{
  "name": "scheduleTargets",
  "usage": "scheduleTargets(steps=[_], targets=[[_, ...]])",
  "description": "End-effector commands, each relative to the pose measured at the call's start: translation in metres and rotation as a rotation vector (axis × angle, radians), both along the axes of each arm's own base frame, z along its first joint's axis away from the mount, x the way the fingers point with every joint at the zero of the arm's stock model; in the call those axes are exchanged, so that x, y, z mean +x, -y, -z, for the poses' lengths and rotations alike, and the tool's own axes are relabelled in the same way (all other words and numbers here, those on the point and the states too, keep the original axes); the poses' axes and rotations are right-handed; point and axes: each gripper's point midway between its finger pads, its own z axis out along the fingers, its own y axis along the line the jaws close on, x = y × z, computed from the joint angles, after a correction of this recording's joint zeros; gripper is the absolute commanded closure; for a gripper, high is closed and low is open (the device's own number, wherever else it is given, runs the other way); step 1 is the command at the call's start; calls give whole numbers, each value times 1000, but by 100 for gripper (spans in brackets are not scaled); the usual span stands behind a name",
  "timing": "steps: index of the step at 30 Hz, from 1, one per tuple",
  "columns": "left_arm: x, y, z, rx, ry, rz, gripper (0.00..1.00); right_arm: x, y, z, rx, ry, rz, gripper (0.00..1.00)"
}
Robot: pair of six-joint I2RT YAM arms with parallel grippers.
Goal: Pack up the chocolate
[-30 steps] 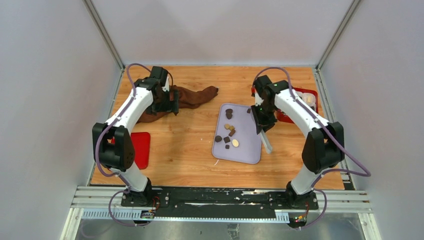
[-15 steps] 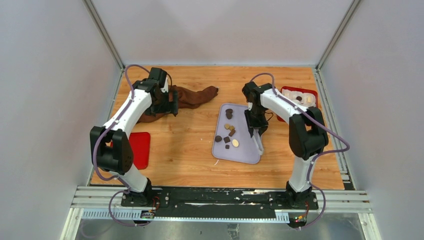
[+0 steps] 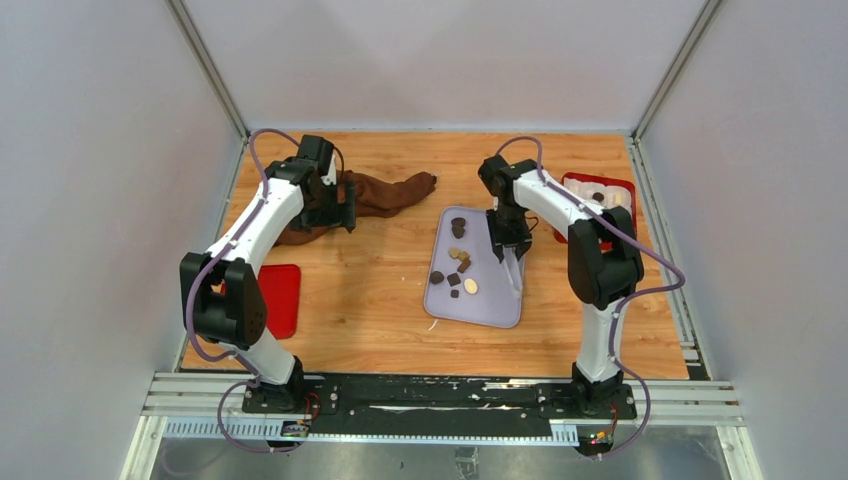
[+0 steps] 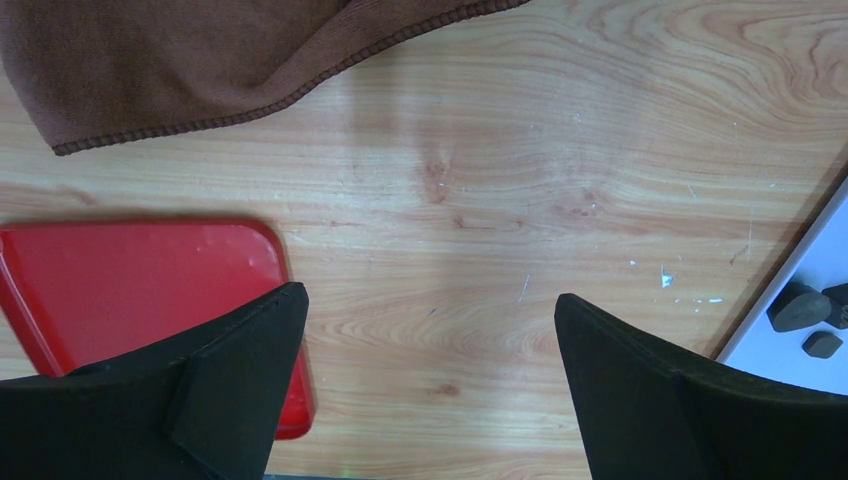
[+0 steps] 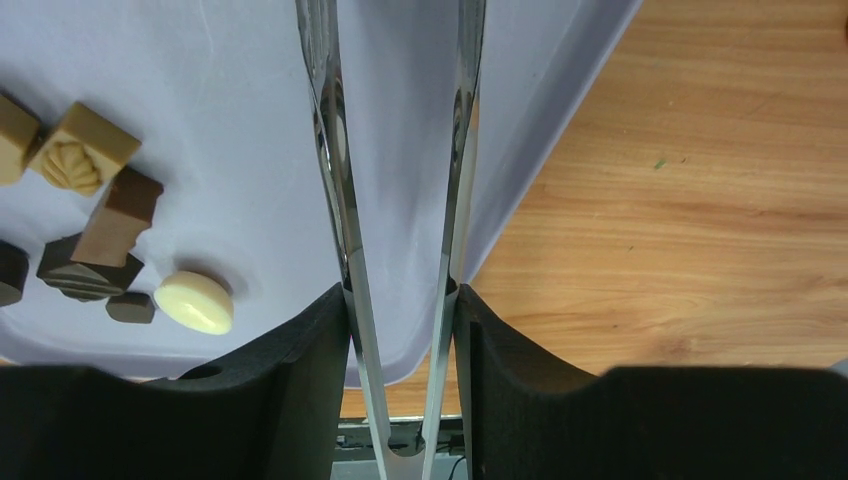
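Observation:
Several small chocolate pieces (image 3: 457, 270), dark brown, tan and cream, lie on the lavender tray (image 3: 490, 300). The right wrist view shows a cream round one (image 5: 194, 302), a tan square one (image 5: 82, 150) and a brown one (image 5: 120, 215) on the tray (image 5: 230, 100). My right gripper (image 3: 508, 235) (image 5: 400, 300) is shut on metal tongs (image 3: 514, 268) (image 5: 340, 200), whose arms are spread and empty over the tray's right side. My left gripper (image 3: 345, 205) (image 4: 430, 300) is open and empty above bare wood, beside the brown cloth.
A brown cloth (image 3: 385, 192) (image 4: 180, 60) lies at the back left. A flat red tray (image 3: 283, 300) (image 4: 130, 280) sits at the left edge. Another red tray (image 3: 625, 190) holding white cups stands at the back right. The lavender tray's corner (image 4: 810, 270) shows in the left wrist view.
My right gripper has swung left and toward the back with the tongs, from the tray's right edge to over its right side. The left arm has barely moved.

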Motion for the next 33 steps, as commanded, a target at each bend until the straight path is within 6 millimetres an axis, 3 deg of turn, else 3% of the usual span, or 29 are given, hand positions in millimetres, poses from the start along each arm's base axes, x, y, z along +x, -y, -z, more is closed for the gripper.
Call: scheduleTargets(steps=[1,19,21,28,33], targets=[[3,-5,-6,18,20,-3,0,8,-2,0,-30,2,-6,56],[4,-3,-4,13,12,1,0,26,1,10,-76,2,-14,57],[5,-3,-5,14,15,1,0,27,0,9,-71,2,-17,62],[3,-4,-5,15,16,-4,0,22,0,-7,-48,30,-15,93],[3,-4,-4,12,12,-6,0,13,14,-28,-75,83,-23,100]])
